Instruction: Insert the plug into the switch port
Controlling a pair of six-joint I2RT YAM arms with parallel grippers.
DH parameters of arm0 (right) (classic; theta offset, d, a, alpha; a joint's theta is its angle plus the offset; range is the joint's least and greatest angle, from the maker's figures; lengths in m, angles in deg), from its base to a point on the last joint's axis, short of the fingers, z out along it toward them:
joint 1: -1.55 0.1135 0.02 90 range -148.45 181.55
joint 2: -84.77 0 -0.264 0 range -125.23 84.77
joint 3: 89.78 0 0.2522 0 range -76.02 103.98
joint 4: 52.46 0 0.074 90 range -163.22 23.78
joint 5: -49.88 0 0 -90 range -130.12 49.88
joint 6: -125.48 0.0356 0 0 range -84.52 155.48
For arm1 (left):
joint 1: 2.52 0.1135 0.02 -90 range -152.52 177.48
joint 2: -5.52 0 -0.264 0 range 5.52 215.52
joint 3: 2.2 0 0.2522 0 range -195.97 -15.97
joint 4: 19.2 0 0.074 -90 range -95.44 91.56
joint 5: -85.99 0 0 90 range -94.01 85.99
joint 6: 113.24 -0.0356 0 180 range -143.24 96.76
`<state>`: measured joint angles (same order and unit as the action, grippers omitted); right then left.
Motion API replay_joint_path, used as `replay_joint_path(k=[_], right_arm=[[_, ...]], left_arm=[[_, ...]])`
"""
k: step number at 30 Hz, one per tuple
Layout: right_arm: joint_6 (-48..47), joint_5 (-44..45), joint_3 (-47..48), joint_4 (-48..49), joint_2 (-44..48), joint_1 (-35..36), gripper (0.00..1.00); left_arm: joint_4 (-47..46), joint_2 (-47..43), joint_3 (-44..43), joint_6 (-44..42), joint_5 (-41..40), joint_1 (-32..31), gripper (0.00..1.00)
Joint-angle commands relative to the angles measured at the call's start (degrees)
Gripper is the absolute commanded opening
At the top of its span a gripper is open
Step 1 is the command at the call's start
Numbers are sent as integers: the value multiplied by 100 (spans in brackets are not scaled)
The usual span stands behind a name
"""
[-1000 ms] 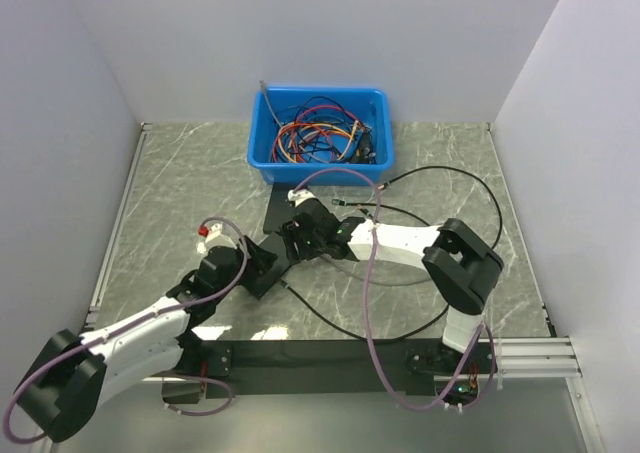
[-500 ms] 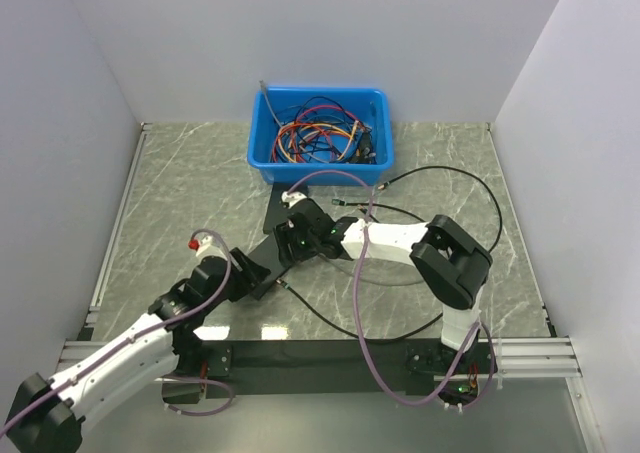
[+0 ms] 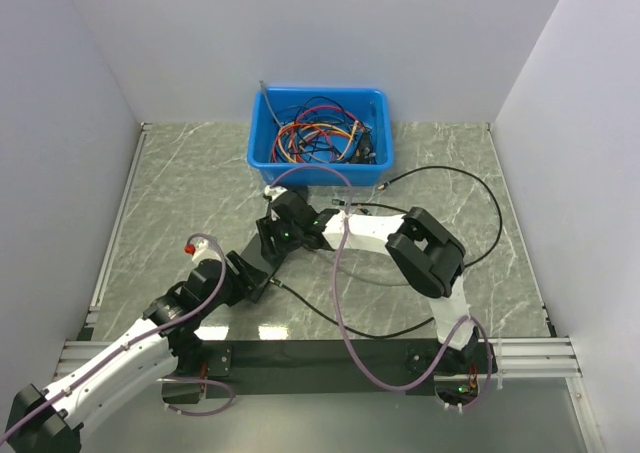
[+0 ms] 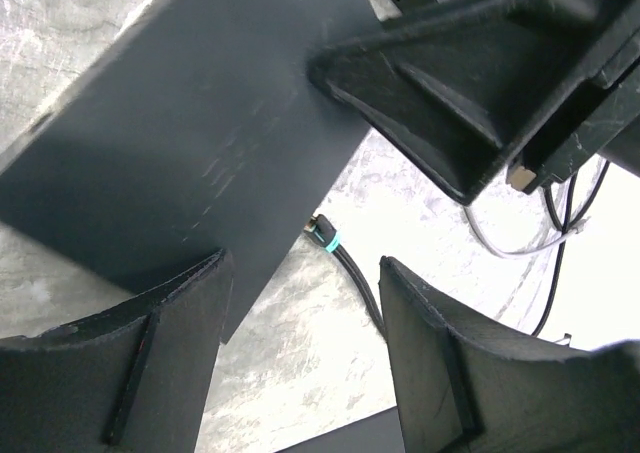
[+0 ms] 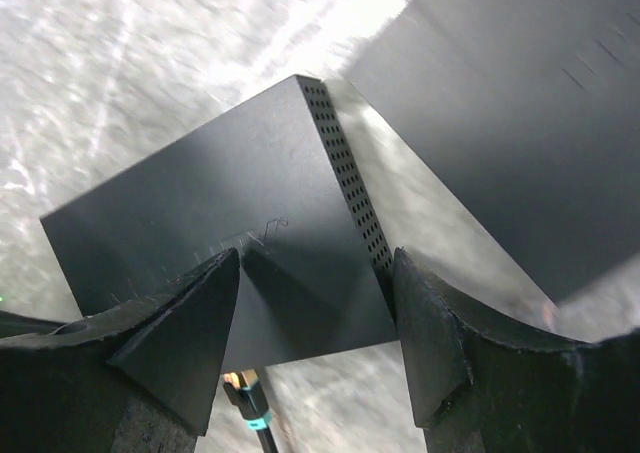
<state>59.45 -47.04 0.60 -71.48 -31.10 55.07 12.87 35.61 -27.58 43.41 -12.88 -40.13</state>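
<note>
Top: left fingers (image 3: 250, 273) and right fingers (image 3: 276, 243) meet mid-table (image 3: 180, 193), in front of the blue bin (image 3: 320, 92) of cables. A black cable (image 3: 320, 316) trails off to the near right. Left wrist: fingers wide and empty. The plug (image 4: 322, 235) lies on the table in the gap, touching neither, tip at the edge of the black switch (image 4: 200, 103) ahead. Right wrist: fingers wide, straddling the switch's vented corner, contact unclear; plug just short of that edge. No port visible anywhere. Looks like pre-grasp, plug not yet gripped. Next: pinch the plug body, steady the switch, find the port face, align squarely.
</note>
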Motion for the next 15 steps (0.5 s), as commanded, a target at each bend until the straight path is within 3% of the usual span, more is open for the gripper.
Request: replay_joint_path(k=[1,9,15], right_arm=[[-50,-460,554,227,-145,264,69],[-331,-180,846,95,-146,449,69],[-577,348,548,60,626,554,70]], left_arm=[[499,155,-25,-144,-1,-45,68],[569,59,-95,-170,-45,-36,68],[534,15,-174,-214,-116,-45,67]])
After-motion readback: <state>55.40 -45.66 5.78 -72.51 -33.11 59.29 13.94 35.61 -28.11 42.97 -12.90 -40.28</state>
